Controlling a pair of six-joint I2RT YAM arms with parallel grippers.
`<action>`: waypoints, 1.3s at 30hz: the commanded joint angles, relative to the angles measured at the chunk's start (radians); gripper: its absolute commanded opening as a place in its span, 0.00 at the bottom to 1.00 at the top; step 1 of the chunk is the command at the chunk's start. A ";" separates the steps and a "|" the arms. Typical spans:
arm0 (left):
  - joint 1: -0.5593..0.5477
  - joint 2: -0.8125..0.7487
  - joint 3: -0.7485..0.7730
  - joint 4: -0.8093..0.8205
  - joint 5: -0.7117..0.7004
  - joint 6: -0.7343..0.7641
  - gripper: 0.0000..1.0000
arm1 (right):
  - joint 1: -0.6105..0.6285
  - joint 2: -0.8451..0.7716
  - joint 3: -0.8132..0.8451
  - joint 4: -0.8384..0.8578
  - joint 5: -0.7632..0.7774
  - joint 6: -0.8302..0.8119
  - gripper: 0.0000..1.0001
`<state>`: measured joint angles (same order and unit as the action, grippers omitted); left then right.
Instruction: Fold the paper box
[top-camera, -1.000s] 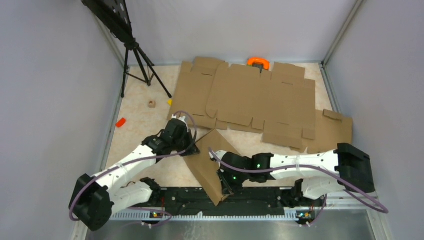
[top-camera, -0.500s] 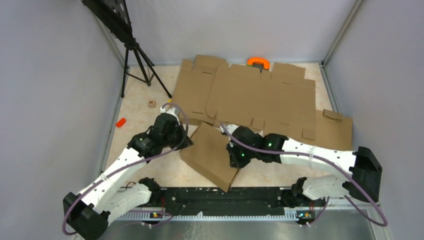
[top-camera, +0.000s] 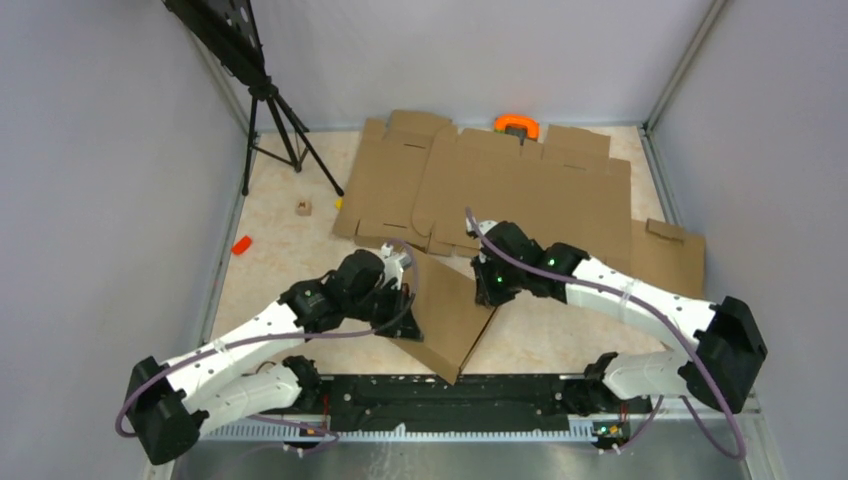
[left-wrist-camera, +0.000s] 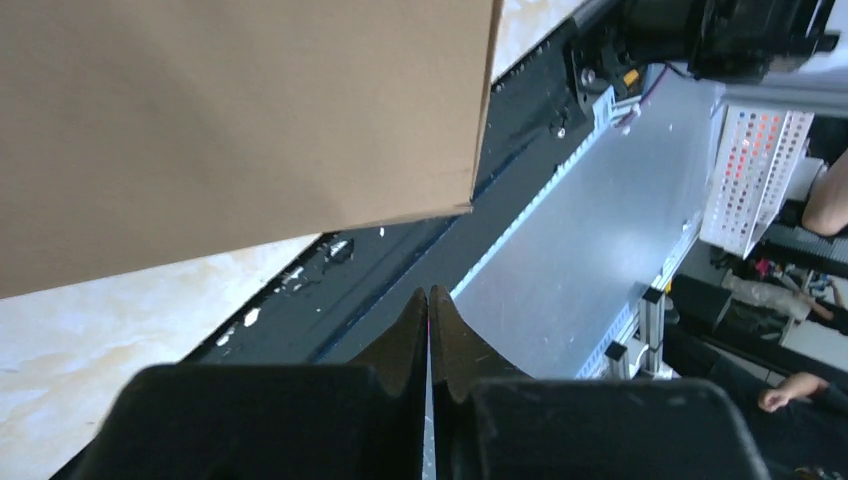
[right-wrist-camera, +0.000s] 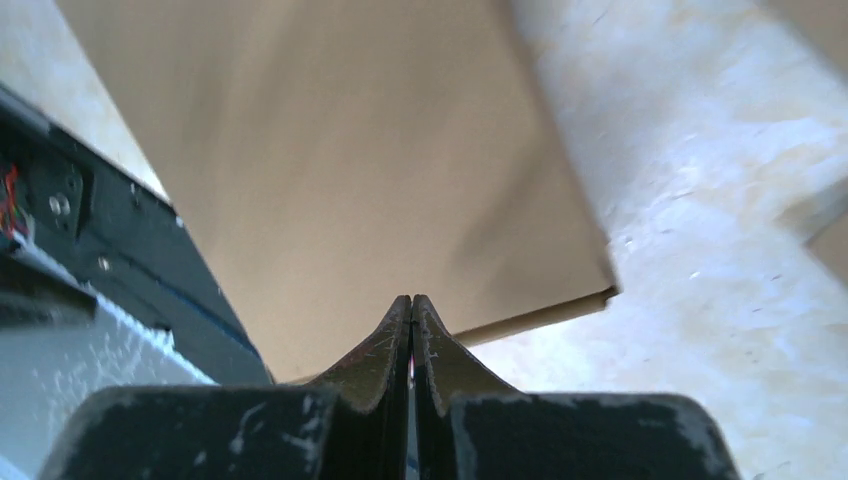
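The paper box (top-camera: 455, 320) is a folded brown cardboard piece lying slantwise between the arms, its near corner over the black rail. My left gripper (top-camera: 404, 312) is at the box's left edge, shut with nothing between its fingers. In the left wrist view the paper box (left-wrist-camera: 230, 130) fills the top left, and the left gripper (left-wrist-camera: 428, 293) points past it at the rail. My right gripper (top-camera: 488, 293) is shut at the box's far right corner. In the right wrist view the right gripper (right-wrist-camera: 411, 298) hovers just above the paper box (right-wrist-camera: 340, 170).
Wide flat cardboard blanks (top-camera: 500, 195) cover the back of the table, with another piece (top-camera: 665, 262) at the right. An orange object (top-camera: 516, 125) lies behind them. A tripod (top-camera: 272, 110), a small wooden block (top-camera: 303, 208) and a red piece (top-camera: 241, 244) are at the left. The black rail (top-camera: 520, 395) runs along the near edge.
The box is still propped and tilted. My left gripper swung toward the rail onto its left edge. My right gripper moved back to its far corner.
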<state>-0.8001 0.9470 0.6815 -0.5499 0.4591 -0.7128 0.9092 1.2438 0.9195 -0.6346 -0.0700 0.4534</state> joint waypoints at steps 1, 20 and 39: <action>-0.107 -0.090 -0.076 0.115 -0.014 -0.064 0.00 | -0.101 0.043 0.101 0.034 0.023 -0.031 0.00; -0.472 0.177 -0.152 0.398 -0.504 -0.131 0.00 | -0.234 0.471 0.223 0.176 -0.105 -0.110 0.00; -0.485 0.273 -0.320 0.732 -0.736 -0.065 0.00 | -0.150 0.458 0.037 0.316 -0.263 -0.025 0.00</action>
<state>-1.3106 1.1870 0.4217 0.0212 -0.0685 -0.8154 0.6849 1.7344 1.0454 -0.2836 -0.2306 0.3664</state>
